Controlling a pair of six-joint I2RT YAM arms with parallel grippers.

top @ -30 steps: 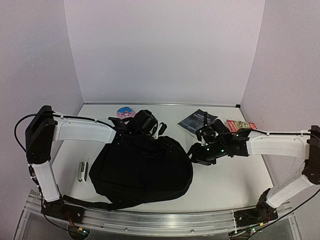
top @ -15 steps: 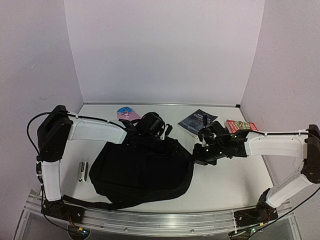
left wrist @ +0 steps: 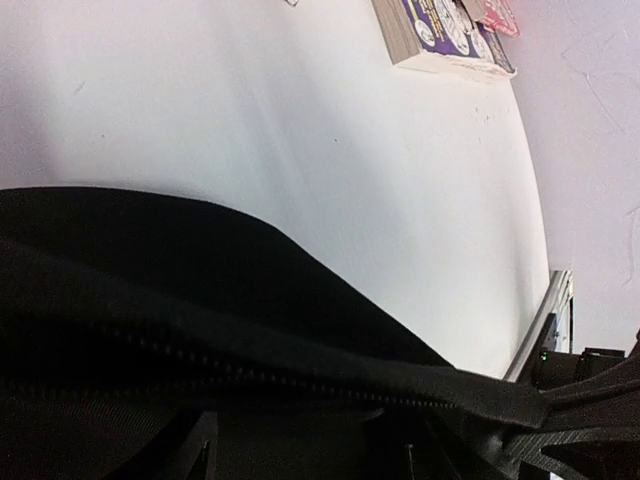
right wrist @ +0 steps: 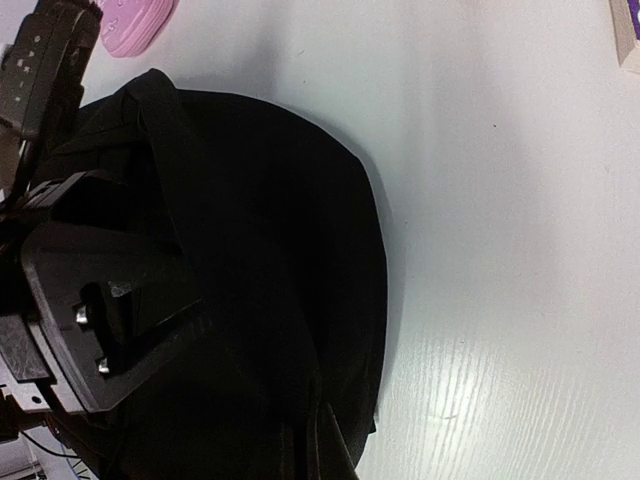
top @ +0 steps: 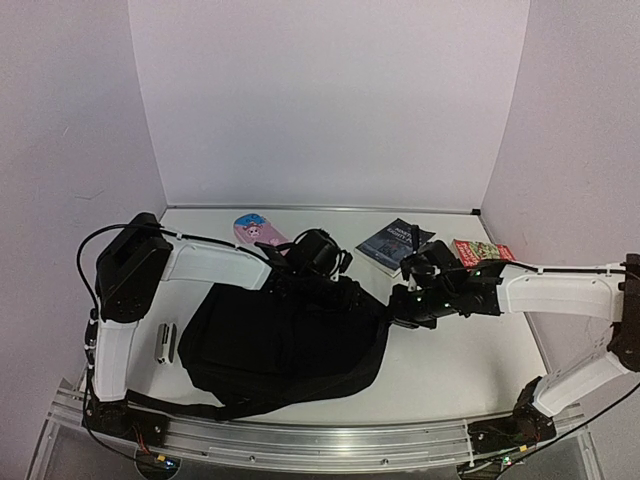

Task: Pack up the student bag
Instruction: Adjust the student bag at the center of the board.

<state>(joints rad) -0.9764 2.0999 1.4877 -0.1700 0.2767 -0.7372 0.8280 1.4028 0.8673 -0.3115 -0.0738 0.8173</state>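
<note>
Since before, left gripper [top: 335, 280] slid right over the student bag [top: 280, 345] on the table [top: 470, 360] — its jaws I cannot judge; right gripper [top: 392, 318] is clenched at its edge. Seems soft, limp — I would pinch near the zipper [left wrist: 180, 355].
</note>
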